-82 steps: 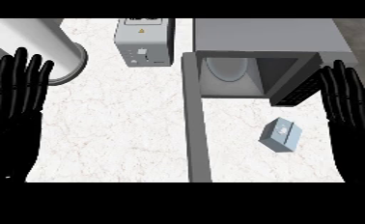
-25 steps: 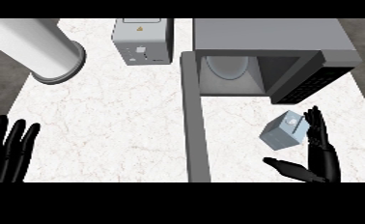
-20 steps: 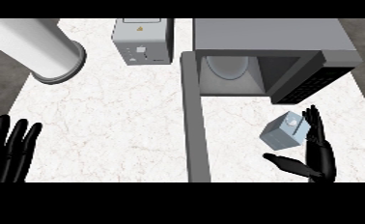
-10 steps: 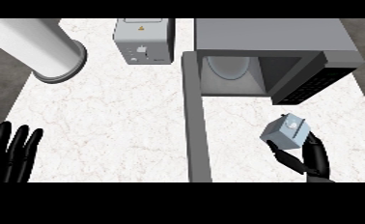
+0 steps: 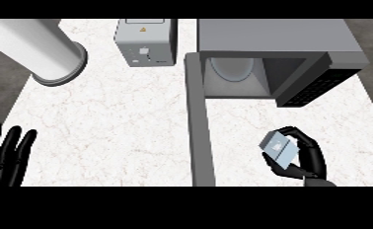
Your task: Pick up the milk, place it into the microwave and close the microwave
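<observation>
The milk (image 5: 279, 145) is a small pale blue-grey carton at the lower right of the counter. My right hand (image 5: 305, 155) is shut on it, fingers curled over its right side and thumb under it. The microwave (image 5: 270, 35) stands at the upper right with its cavity open and a white turntable plate (image 5: 233, 68) inside. Its door (image 5: 201, 124) swings out toward me as a long grey bar left of the milk. Only the fingers of my left hand (image 5: 16, 154) show at the lower left edge, straight and holding nothing.
A small grey box-shaped appliance (image 5: 146, 43) with a yellow label stands at the back, left of the microwave. A large white cylinder (image 5: 40, 50) lies at the upper left. The microwave's dark control panel (image 5: 317, 85) juts out at the right.
My right hand has moved in from the right edge, dropped beside the carton and closed round it. My left hand has sunk to the lower left corner.
</observation>
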Motion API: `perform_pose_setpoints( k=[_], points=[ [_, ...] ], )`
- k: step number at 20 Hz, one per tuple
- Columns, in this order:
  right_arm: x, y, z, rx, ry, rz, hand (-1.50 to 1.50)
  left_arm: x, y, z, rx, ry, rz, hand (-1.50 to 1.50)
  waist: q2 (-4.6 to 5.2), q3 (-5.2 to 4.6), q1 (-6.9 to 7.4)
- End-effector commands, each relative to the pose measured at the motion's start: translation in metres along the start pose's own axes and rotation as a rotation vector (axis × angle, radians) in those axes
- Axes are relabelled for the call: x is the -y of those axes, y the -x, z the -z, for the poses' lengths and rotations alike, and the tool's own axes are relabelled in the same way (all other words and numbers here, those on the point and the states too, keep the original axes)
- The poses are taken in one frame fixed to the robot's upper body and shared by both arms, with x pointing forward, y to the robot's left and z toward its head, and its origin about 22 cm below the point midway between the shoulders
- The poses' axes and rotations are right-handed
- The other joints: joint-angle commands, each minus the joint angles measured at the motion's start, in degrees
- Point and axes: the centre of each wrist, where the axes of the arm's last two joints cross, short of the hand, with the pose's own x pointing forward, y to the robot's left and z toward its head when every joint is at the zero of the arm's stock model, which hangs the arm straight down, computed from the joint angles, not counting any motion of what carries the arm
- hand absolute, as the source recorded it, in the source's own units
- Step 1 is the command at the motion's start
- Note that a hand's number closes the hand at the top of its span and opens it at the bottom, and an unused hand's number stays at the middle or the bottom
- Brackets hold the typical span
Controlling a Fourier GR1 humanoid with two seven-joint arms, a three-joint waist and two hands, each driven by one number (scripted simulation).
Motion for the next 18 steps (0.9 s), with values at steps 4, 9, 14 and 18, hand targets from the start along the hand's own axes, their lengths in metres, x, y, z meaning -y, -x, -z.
perform_pose_setpoints(
  k=[4,9,14,18],
  points=[
    [-0.023,0.005,-0.039,0.016,-0.062,0.233,1.50,-0.009,-0.003,-0.016,-0.003,0.011,0.003,-1.50,-0.02,0.19,0.40],
    [-0.028,-0.019,-0.018,0.050,-0.097,0.225,1.50,-0.015,0.002,-0.016,-0.028,-0.023,0.008,-1.50,-0.06,0.12,-0.21],
    [-0.068,-0.041,0.015,0.056,-0.040,0.177,1.50,-0.023,0.017,-0.007,-0.033,-0.035,-0.001,-1.50,0.08,0.15,-0.20],
    [-0.073,-0.052,0.029,0.072,-0.033,0.156,1.50,-0.027,0.022,-0.007,-0.046,-0.042,0.008,-1.50,0.14,0.18,-0.10]
  ],
)
